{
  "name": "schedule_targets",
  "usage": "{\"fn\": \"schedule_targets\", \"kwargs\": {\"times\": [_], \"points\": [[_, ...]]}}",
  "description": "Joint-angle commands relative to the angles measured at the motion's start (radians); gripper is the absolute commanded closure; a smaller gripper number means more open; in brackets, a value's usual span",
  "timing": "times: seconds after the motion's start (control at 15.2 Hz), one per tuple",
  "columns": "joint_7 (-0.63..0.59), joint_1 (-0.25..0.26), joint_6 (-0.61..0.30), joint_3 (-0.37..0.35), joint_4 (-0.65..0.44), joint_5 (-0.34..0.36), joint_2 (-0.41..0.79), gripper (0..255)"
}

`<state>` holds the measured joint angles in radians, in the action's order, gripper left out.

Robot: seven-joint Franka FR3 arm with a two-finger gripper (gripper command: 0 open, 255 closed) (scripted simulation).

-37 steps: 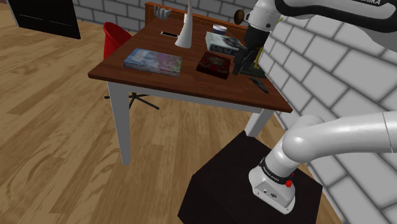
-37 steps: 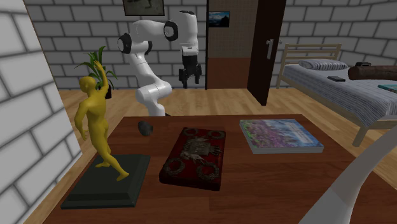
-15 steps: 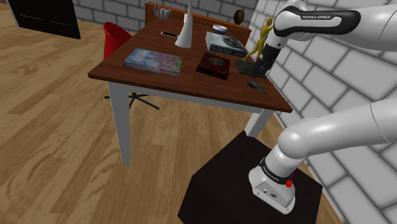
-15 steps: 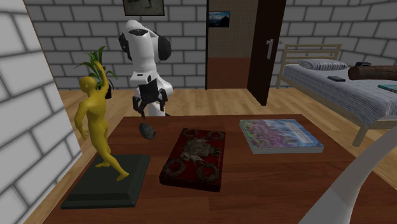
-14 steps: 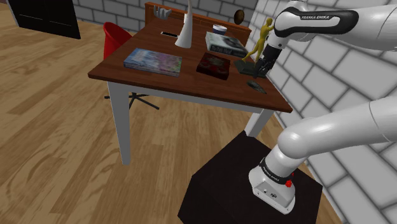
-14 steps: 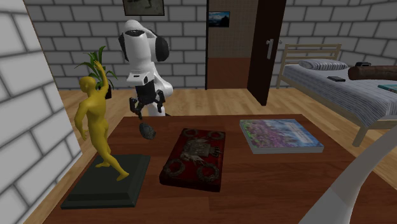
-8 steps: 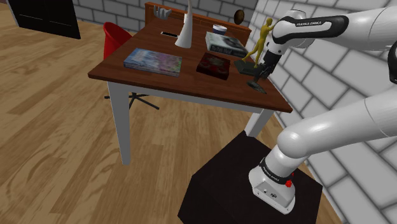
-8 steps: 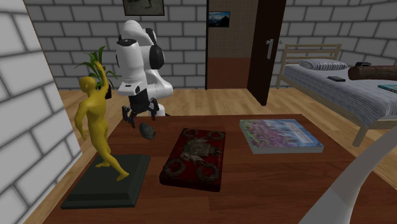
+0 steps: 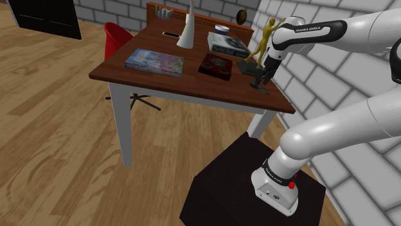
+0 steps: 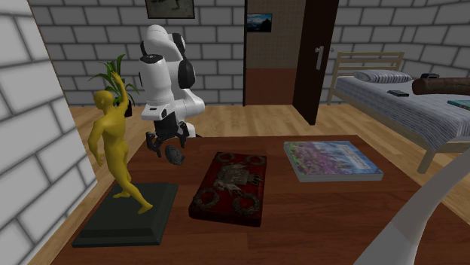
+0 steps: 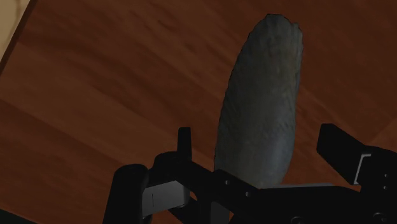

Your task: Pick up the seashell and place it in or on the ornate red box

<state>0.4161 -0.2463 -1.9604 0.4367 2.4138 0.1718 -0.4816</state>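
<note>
The seashell (image 11: 261,108), grey and long, lies in the wrist view on the brown table (image 11: 95,76) right under the gripper (image 11: 259,133). It is between the two fingers, which stand apart and do not touch it; its long axis runs across the line on which they close, so I judge they would clasp its narrow width. In the shoulder view it sits near the table's edge closest to the stand, toward the corner by the wall (image 9: 321,64). In the second exterior view the gripper hangs just above the seashell at that edge, and the ornate red box (image 10: 232,187) lies near, further toward the table's middle, beside the yellow statue (image 10: 113,143).
</note>
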Motion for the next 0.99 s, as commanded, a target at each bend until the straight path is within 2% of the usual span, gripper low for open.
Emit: {"fn": "schedule_targets", "kwargs": {"times": [0.0,0.13,0.2,0.79,0.92], "points": [[0.000,0.000,-0.001,0.000,0.000,0.000,0.000,0],[0.000,0.000,-0.001,0.000,0.000,0.000,0.000,0],[0.000,0.000,-0.001,0.000,0.000,0.000,0.000,255],[0.000,0.000,-0.001,0.000,0.000,0.000,0.000,255],[-0.001,0.001,0.028,-0.005,-0.021,-0.002,-0.007,255]]}}
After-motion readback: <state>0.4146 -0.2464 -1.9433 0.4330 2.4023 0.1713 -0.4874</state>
